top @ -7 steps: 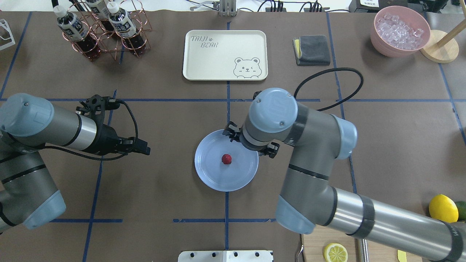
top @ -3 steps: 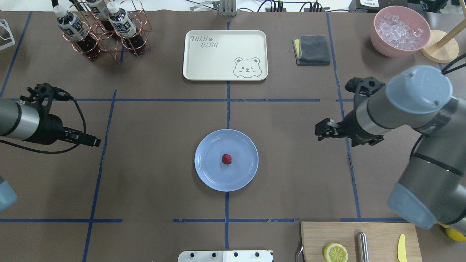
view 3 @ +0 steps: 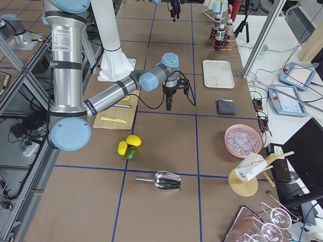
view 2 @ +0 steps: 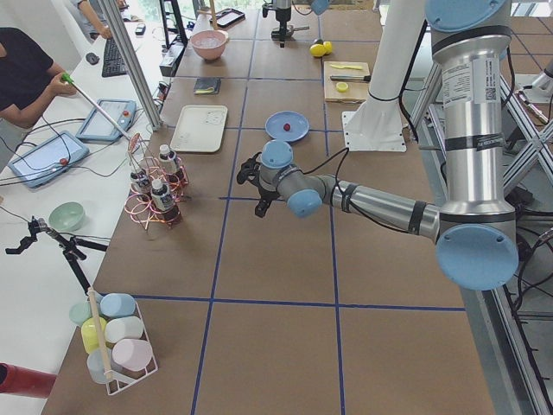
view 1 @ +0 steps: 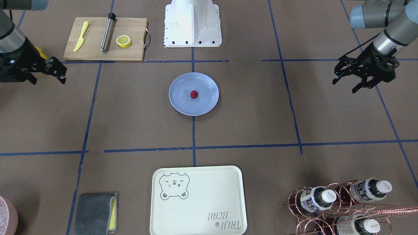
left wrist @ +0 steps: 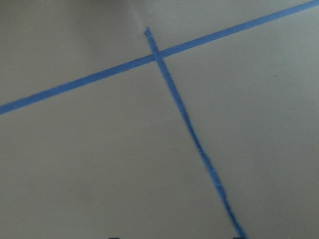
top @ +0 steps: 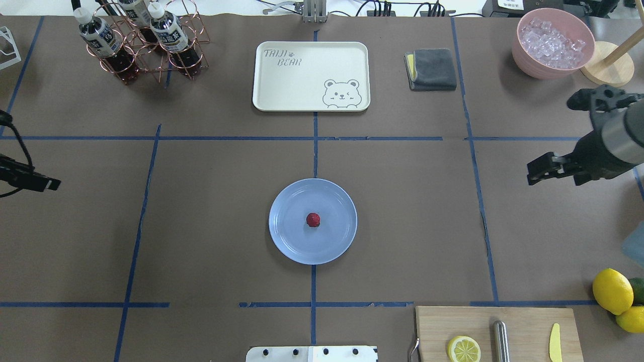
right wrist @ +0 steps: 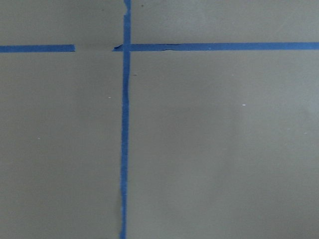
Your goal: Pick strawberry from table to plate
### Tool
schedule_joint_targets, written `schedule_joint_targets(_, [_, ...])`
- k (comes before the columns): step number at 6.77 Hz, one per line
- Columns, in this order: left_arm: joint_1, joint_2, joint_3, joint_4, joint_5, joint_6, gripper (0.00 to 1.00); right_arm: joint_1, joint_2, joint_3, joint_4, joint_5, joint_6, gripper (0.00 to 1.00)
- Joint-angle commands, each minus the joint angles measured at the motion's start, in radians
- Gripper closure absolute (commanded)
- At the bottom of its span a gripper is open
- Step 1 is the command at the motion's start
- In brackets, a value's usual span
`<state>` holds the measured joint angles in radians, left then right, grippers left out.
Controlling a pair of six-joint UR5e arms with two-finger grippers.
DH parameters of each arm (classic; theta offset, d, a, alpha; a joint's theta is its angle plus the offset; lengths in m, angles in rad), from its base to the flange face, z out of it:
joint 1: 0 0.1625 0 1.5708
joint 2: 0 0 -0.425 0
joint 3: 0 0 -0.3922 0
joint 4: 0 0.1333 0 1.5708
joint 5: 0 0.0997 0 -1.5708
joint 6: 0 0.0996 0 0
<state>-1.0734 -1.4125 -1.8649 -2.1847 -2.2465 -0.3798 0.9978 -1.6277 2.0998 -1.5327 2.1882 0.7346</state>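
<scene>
The small dark-red strawberry (top: 313, 219) (view 1: 194, 94) lies near the middle of the pale blue plate (top: 287, 244) (view 1: 178, 104), with nothing touching it. The plate rests on the brown table (top: 216, 211) on the centre tape line, between two crossings. My right gripper (top: 532, 174) (view 1: 62, 74) hovers far to the plate's right, open and empty. Near the table's left edge my left gripper (top: 48, 183) (view 1: 344, 85) is also open and empty. Both wrist views hold only brown table and blue tape.
A cream bear tray (top: 311, 75) sits behind the plate. A copper bottle rack (top: 141, 40) stands back left. A grey cloth (top: 431, 69) and a pink ice bowl (top: 553, 42) are back right. A cutting board (top: 523, 322) and lemons (top: 611, 287) lie front right.
The right arm has swung away from over the plate to the table's right side. The left arm has drawn back toward the left edge. The strawberry has stayed on the plate.
</scene>
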Motion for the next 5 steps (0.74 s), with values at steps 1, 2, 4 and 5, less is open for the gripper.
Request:
schedule_joint_targets(1, [-0.209, 0.026, 0.032, 0.145, -0.007, 0.228, 0.1, 0.192, -0.073, -0.076, -0.001, 0.085, -0.313, 0.0])
schedule_joint_targets(2, [-0.306, 0.001, 0.02, 0.33, -0.007, 0.336, 0.01, 0.249, -0.081, -0.111, -0.007, 0.108, -0.408, 0.0])
schedule_joint_targets(4, [-0.451, -0.144, 0.03, 0.681, -0.005, 0.471, 0.0, 0.332, -0.095, -0.158, -0.009, 0.119, -0.518, 0.0])
schedule_joint_targets(5, [-0.47, -0.143, 0.029, 0.757, -0.008, 0.522, 0.0, 0.385, -0.101, -0.197, -0.009, 0.139, -0.6, 0.0])
